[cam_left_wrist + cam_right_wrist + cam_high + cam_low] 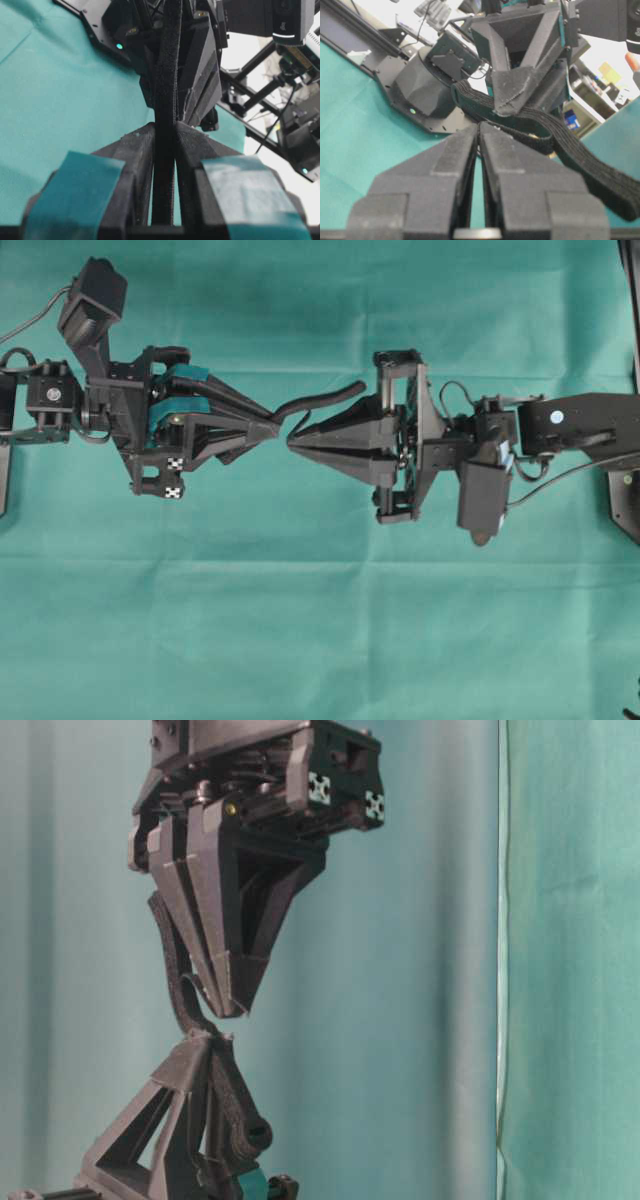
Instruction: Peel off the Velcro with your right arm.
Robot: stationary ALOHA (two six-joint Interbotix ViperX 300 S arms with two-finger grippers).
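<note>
Teal cloth covers the desk (320, 640); both arms meet tip to tip at frame centre in the overhead view, held above it.

Velcro (318, 400): pinched partway along in the left claw (272, 427), teal-taped fingers closed narrow on it. Left wrist view shows the strap running straight up between those fingers, edge-on. From that pinch one free length arcs toward the upper right of the overhead frame, passing just above the right claw (293, 442). Long axis roughly left-right, curving.

Right claw: plain black fingers shut, tips together; right wrist view shows only a hairline gap. Tips sit right at the strap near the left claw's pinch. A thin peeled layer is caught between them.

Judgement: right arm already holds the thin peeled layer; the peel turns on gripping 1 layer only and pulling away toward frame right.
</note>
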